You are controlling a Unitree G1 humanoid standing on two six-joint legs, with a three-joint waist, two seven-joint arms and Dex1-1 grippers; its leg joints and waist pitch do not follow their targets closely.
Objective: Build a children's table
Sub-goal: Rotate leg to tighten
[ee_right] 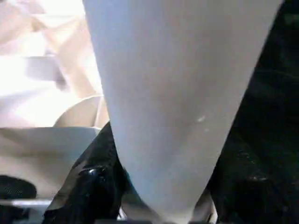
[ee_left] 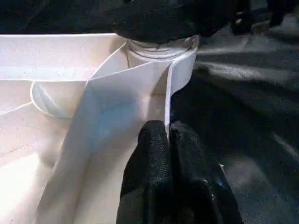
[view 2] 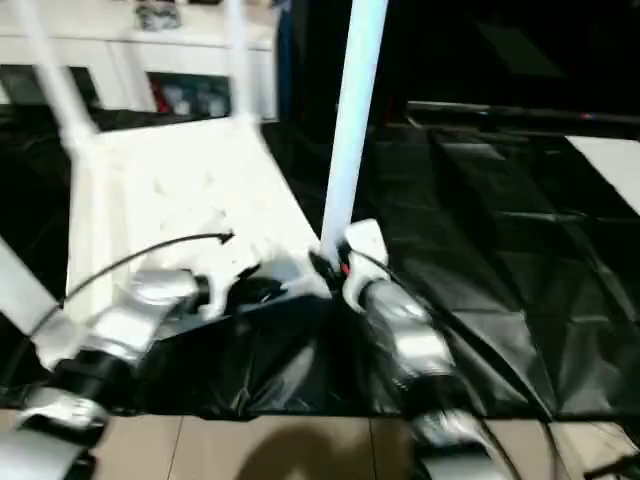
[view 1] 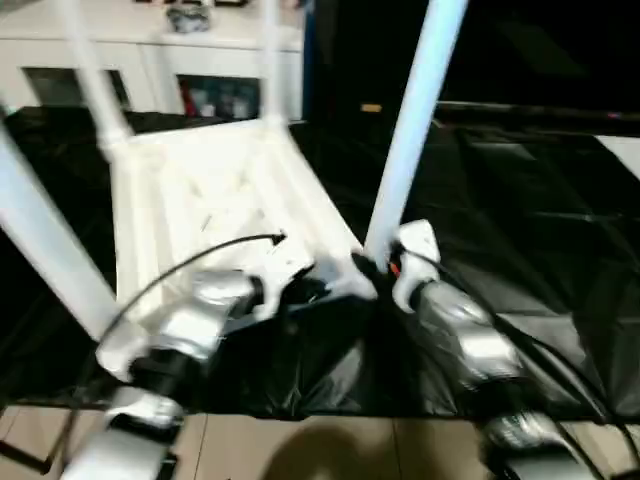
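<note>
The white children's table top (view 1: 210, 190) lies upside down on the black sheet, ribbed underside up. Three legs stand in its corners: far left (view 1: 95, 80), far right (view 1: 270, 60) and near left (view 1: 45, 240). A fourth leg (view 1: 410, 130) rises from the near right corner socket (ee_left: 159, 49). My right gripper (view 1: 375, 268) is at that leg's base, a black finger (ee_right: 93, 182) on each side of the tube (ee_right: 177, 93). My left gripper (ee_left: 167, 135) is shut on the thin rim (ee_left: 169, 93) of the top, just beside that socket.
The big table under the black sheet (view 1: 520, 200) stretches to the right and ends at its front edge just below my forearms, with tiled floor (view 1: 300, 450) beyond. A white cabinet with glass doors (view 1: 150, 60) stands behind the work.
</note>
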